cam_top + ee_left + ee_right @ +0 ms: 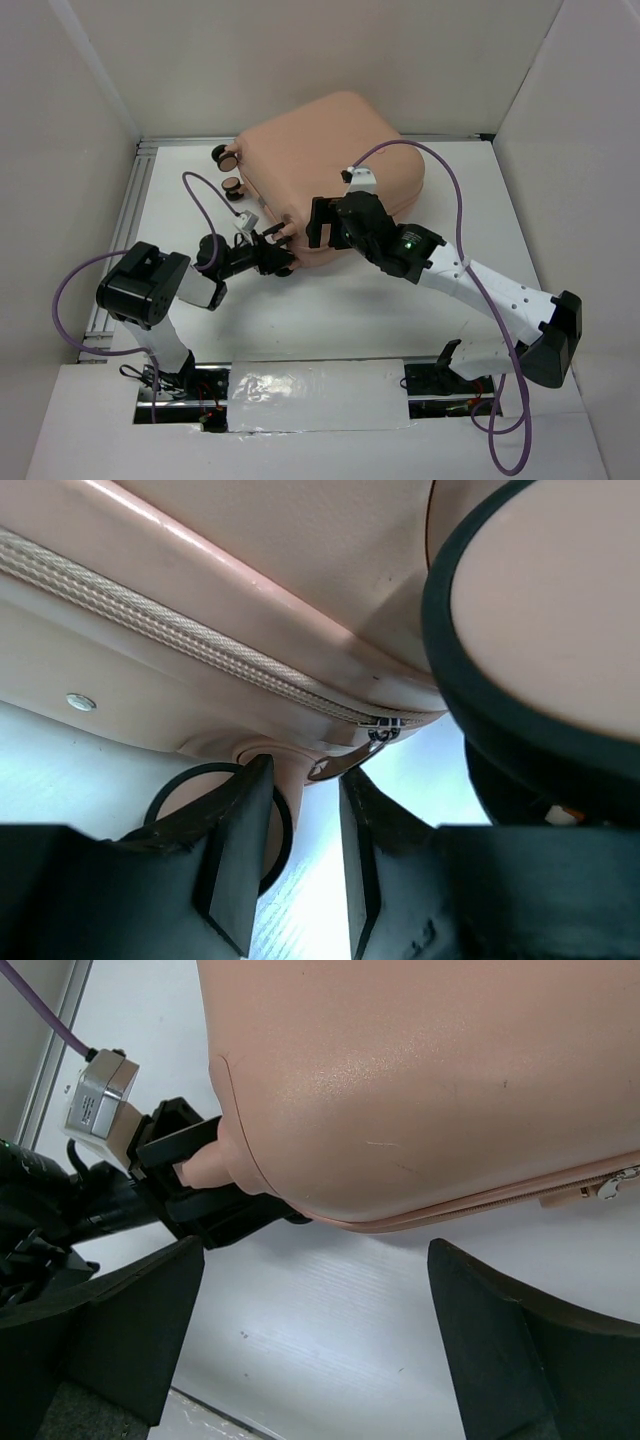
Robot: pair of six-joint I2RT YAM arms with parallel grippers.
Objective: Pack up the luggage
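Zipping the luggage (250, 540), I reckon: my part-open left claw (303, 810), just under the mid-frame zipper pull (345, 763), must pinch it; right claw (315, 1260) gapes empty.

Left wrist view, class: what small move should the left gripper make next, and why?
Probably ease forward slightly and close on the zipper pull. The left gripper stands partly open with nothing pinched, and the metal tab hangs from the luggage seam just beyond its fingertips, roughly lined up with the gap. It seems to need a firm hold on the tab before any pull along the zipper.
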